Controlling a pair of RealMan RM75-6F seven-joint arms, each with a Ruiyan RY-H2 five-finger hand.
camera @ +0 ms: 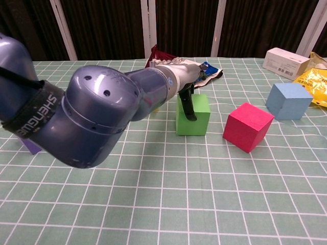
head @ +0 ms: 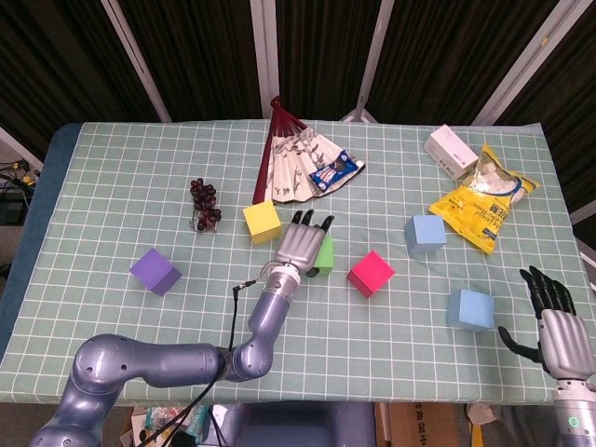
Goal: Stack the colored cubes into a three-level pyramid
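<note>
The green cube sits near the table's middle, just left of the pink cube. The left hand grips it from above, fingers draped over its top and front. The right hand hovers, fingers spread, at the near right corner.

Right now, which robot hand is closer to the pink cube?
The left hand. It grips the green cube just left of the pink cube. The right hand sits open, far off by the table's right front edge.
</note>
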